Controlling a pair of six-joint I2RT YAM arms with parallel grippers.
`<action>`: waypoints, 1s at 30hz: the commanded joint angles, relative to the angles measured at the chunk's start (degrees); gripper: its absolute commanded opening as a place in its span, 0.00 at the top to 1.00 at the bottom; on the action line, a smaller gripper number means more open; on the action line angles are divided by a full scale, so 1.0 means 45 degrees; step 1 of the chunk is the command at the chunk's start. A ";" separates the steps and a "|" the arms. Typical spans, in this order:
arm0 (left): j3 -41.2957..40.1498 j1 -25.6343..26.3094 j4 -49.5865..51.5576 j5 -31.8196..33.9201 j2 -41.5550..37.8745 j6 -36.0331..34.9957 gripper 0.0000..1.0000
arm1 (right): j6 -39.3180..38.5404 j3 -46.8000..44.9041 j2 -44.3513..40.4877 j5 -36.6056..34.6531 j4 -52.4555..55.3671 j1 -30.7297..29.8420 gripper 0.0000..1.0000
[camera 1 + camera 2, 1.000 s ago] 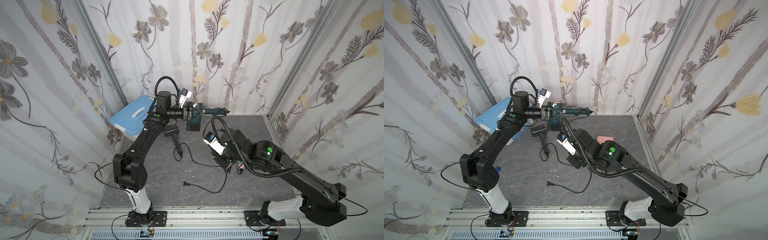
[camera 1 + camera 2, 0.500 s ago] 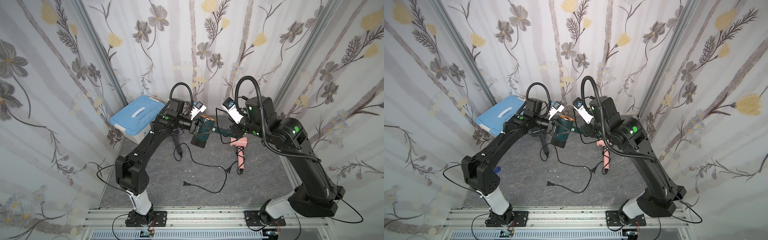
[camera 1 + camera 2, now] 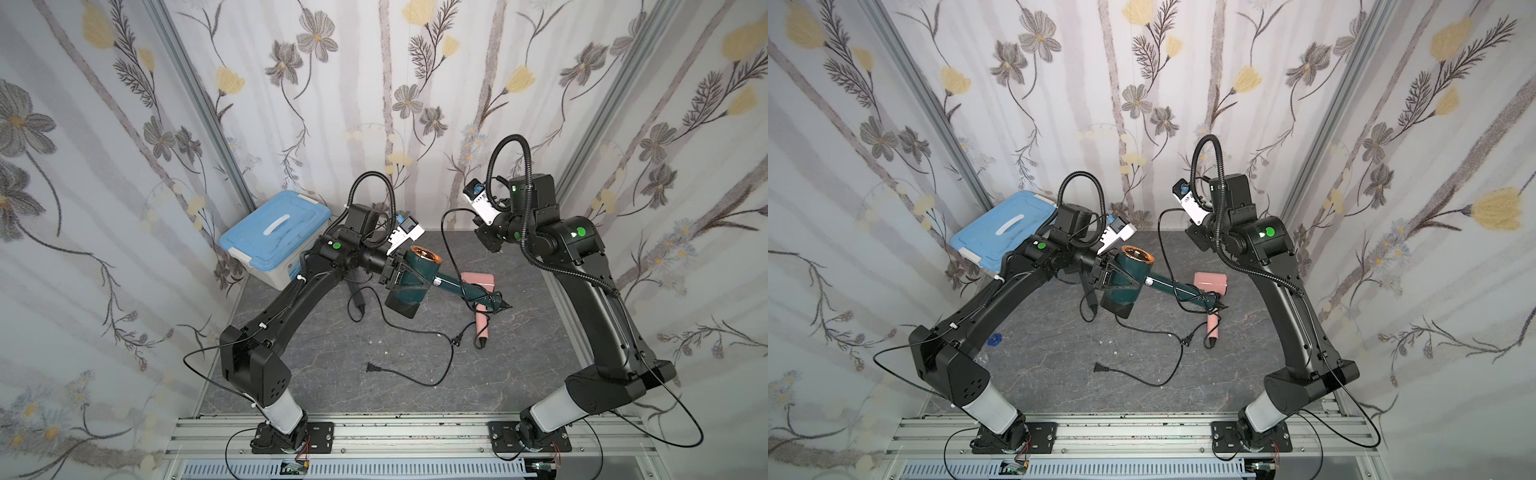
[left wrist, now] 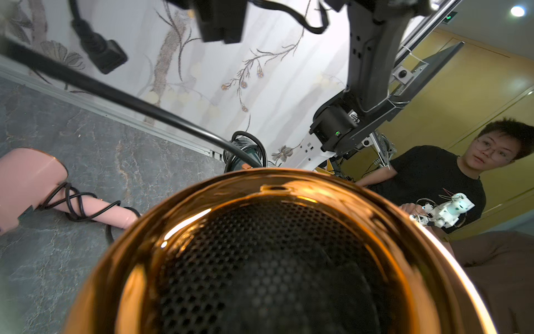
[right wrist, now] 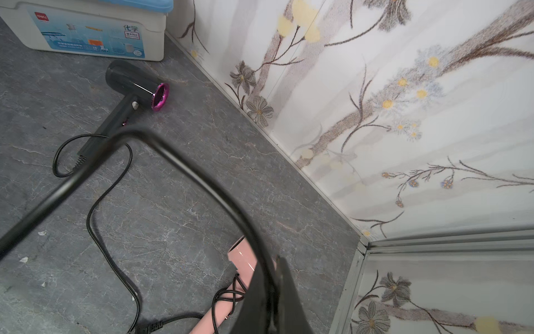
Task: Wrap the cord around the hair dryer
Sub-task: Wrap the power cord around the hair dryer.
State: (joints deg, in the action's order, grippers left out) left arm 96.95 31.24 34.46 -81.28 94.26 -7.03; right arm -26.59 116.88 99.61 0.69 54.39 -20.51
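Note:
The dark green hair dryer (image 3: 409, 276) with its gold rim (image 4: 202, 202) hangs above the floor, and my left gripper (image 3: 397, 274) is shut on its barrel. Its handle (image 3: 457, 286) points right, with a few turns of black cord (image 3: 443, 232) near the end. The cord rises in a loop to my right gripper (image 3: 478, 224), which is held high by the back wall and shut on it. The right wrist view has the closed fingers (image 5: 274, 286) pinching the cord (image 5: 185, 162). The left fingers are hidden in the left wrist view.
A pink hair dryer (image 3: 480, 282) with its cord wound on lies under the green handle. A black hair dryer (image 5: 130, 84) lies by the blue-lidded box (image 3: 274, 232) at the back left. Loose cords and a plug (image 3: 372, 368) trail over the grey floor.
My right arm has swung from low over the middle of the floor up to the back right, drawing the cord with it. The left arm has carried the hair dryer rightward and lower.

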 commanded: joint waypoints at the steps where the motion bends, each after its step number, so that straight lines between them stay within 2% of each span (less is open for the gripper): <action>1: 0.0273 0.0186 -0.0357 -0.1331 -0.0235 -0.0456 1.00 | -0.0297 -0.0738 0.0337 0.2855 -0.1436 0.0593 1.00; 5: 0.0778 0.0168 -0.0338 -0.1449 -0.0410 -0.0546 1.00 | -0.0035 -0.2423 0.0322 0.4584 -0.2403 0.1056 1.00; 12: 0.2004 0.0036 -0.0216 -0.1421 -0.0277 -0.0531 1.00 | 0.1087 -0.6264 -0.0904 0.7631 -0.5262 0.2001 1.00; 17: 0.2484 -0.0200 -0.0340 -0.1188 -0.0160 -0.0463 1.00 | 0.1865 -0.8007 -0.1510 0.8856 -0.6581 0.2350 1.00; 21: 0.2455 -0.0446 -0.1369 -0.0856 -0.0180 0.0331 1.00 | 0.2706 -0.9230 -0.2154 0.9632 -0.7740 0.2426 1.00; 24: 0.1922 -0.0687 -0.3368 -0.0446 -0.0322 0.1895 1.00 | 0.3600 -1.0247 -0.2600 1.0138 -0.8867 0.2469 1.00; 30: 0.0088 -0.1338 -0.9883 0.0823 -0.0473 0.6726 1.00 | 0.5302 -1.2037 -0.3350 1.0548 -1.0833 0.2486 1.00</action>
State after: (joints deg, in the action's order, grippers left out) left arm 98.85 26.09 10.44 -82.46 92.38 11.14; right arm -8.16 64.62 85.62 44.97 14.44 -9.26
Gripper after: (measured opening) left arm 0.749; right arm 0.076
